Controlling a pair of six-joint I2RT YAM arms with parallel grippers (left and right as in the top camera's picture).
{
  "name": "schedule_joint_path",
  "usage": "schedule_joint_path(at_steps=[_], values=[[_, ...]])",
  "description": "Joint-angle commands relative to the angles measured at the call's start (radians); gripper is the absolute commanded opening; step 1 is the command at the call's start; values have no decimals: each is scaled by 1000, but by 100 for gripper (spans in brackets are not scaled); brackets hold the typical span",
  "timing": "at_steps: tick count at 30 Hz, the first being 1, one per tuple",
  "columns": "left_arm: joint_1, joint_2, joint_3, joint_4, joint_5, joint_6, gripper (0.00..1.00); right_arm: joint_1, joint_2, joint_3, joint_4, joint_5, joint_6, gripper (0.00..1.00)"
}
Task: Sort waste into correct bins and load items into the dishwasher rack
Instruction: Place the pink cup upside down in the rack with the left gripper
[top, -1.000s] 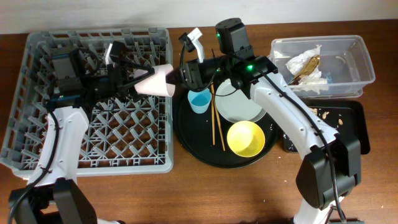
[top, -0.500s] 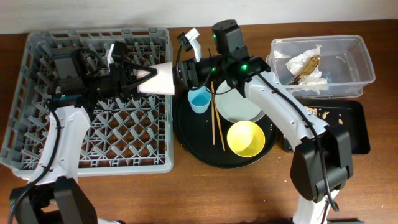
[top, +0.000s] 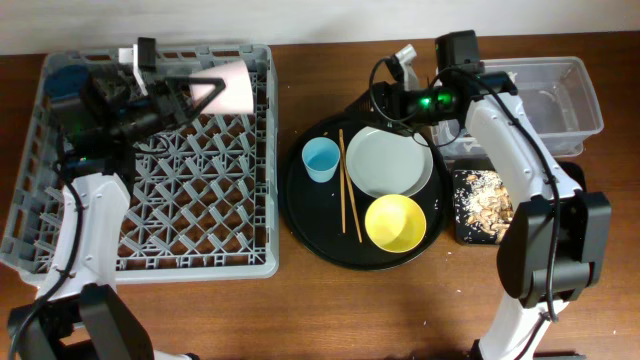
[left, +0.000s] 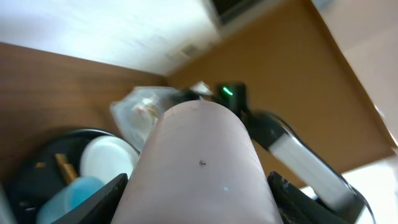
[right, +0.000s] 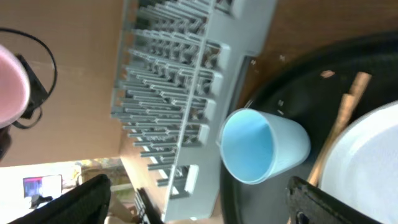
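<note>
The grey dishwasher rack (top: 160, 200) fills the 9 o'clock side of the table. My left gripper (top: 200, 92) hangs over its 12 o'clock edge, clenched on the pink cup (top: 230, 88). I hold the cup on its side, base toward my wrist and mouth toward 3 o'clock. I judge it must be turned mouth down before it goes between the pegs.

The round black tray (top: 300, 215) lies at the centre, just beside the rack, so the dishes have only a short way to go. On it the grey plate (top: 390, 162) sits at 1 o'clock, the yellow bowl (top: 396, 222) at 5 o'clock and the light-blue cup (top: 321, 159) at 10 o'clock. The wooden chopsticks (top: 347, 190) lie between cup and plate.

My right gripper (top: 388, 90) hovers above the tray's 12 o'clock rim, fingers spread and grasping nothing. It faces the blue cup, but the grey plate is probably my next item.
</note>
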Motion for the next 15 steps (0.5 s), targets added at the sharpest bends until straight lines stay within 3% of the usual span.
schedule_joint_path(at_steps=[1, 4, 6, 8, 10, 15], values=[[-6, -9, 28, -171, -341, 124, 55, 0, -33, -3, -74, 111, -71, 93], [-42, -9, 158, -582, -590, 355, 55, 8, -85, -3, -135, 220, -85, 95], [-104, -9, 353, -946, -872, 522, 55, 8, -126, -2, -184, 317, -85, 98], [-197, -9, 525, -1247, -1170, 582, 55, 7, -144, -2, -219, 370, -96, 98], [-277, -9, 558, -1384, -1286, 586, 55, 6, -143, -3, -229, 371, -97, 99], [-412, 53, 531, -1541, -1293, 585, 55, 6, -143, -3, -233, 370, -97, 98]])
